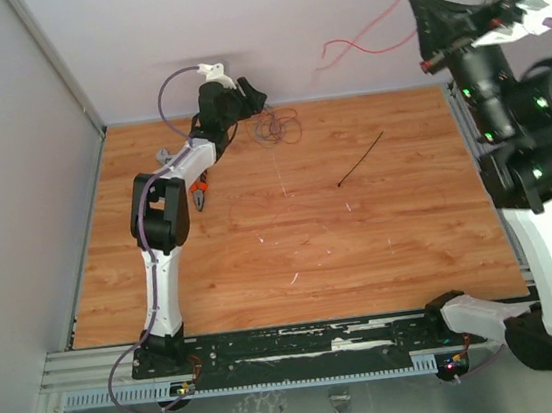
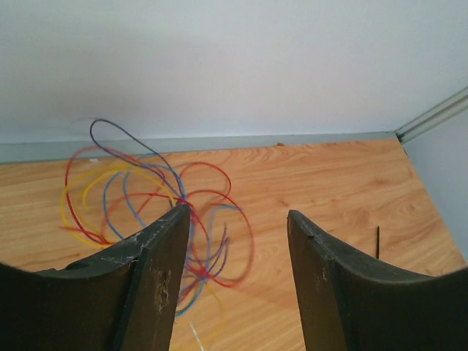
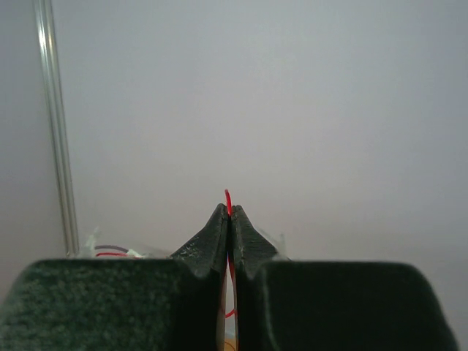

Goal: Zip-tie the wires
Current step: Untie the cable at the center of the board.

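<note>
Left claw (image 2: 238, 218): released, black fingers apart, nothing gripped, low at the table's 12 o'clock edge.
Right claw (image 3: 229, 213): clenched on a thin red wire strand (image 3: 227, 197), raised high beyond the table's 3 o'clock side.
Wires: loose bundle of thin looping red, yellow and blue wires (image 2: 139, 183) lies at 12 o'clock, just beside the left claw.
Surface: wood-grain tabletop (image 1: 313, 262), a few pale specks on it.
Room: plain pale grey walls (image 2: 234, 58), metal frame rails at the corners.
Views: only the left wrist view shows the bundle's colours. The right wrist and overhead views show the pinch. Overhead, the strand trails free in the air.
Zip tie: thin straight black plastic strip (image 1: 361, 161), flat at 2 o'clock, well apart from both claws.
Around: orange-handled black pliers (image 1: 200, 198) at 10 o'clock.
In the way: the left arm covers part of the pliers. The left finger hides part of the bundle.
</note>
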